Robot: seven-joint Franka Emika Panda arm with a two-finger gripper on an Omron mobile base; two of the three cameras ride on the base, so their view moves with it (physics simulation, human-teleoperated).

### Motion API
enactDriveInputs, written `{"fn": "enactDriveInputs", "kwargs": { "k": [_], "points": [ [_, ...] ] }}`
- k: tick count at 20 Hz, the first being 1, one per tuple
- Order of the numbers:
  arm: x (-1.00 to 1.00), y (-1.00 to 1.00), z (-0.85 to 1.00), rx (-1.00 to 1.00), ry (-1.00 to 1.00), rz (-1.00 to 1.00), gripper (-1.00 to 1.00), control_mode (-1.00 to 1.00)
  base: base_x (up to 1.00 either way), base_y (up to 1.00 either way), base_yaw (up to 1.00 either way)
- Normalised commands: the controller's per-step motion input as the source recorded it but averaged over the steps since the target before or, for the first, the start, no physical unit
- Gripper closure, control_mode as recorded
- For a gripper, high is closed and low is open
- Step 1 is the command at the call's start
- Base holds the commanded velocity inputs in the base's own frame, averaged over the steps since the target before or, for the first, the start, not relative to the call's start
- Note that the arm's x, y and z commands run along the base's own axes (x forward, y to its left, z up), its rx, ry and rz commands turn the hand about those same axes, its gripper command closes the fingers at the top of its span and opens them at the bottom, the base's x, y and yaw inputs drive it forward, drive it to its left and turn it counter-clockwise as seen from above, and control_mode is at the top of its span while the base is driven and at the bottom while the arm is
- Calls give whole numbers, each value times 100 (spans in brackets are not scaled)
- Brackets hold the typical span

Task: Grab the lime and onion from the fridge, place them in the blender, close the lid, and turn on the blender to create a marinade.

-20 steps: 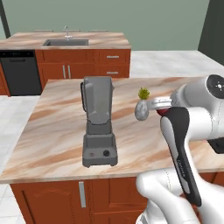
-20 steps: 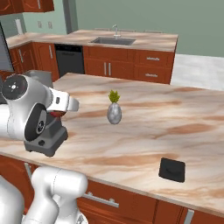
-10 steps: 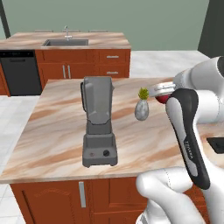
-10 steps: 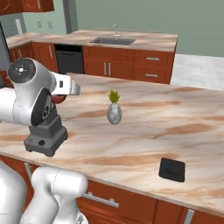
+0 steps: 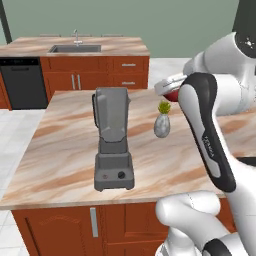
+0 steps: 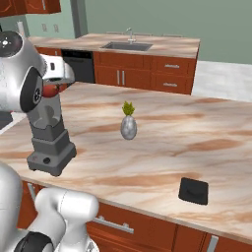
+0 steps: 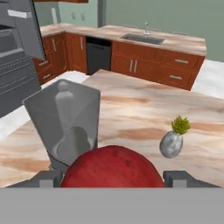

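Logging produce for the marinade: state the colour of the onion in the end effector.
Deep red, smooth and glossy; the onion shows best in the hand view.

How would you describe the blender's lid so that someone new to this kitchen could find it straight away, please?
Start at the marble-topped island counter with red-brown cabinets beneath. The blender stands near one end and a small grey vase with green leaves near the middle; the lid lies flat towards the other end, close to the front edge. It is the one low, black, squarish thing there.

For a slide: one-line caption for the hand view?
Hand holding the red onion beside the open blender jar, vase to the right on the counter.
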Motion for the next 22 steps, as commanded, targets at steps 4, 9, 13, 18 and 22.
{"fn": "enactDriveInputs", "kwargs": {
  "k": [4, 9, 13, 18, 22],
  "points": [
    [10, 50, 17, -11, 0, 11, 100, -100, 0, 0, 0],
    [37, 57, 1, -8, 1, 9, 100, -100, 0, 0, 0],
    [56, 59, -14, -5, 0, 10, 100, -100, 0, 0, 0],
    [64, 55, -22, -4, 0, 10, 100, -100, 0, 0, 0],
    [71, 40, -31, 0, 0, 9, 100, -100, 0, 0, 0]
  ]
}}
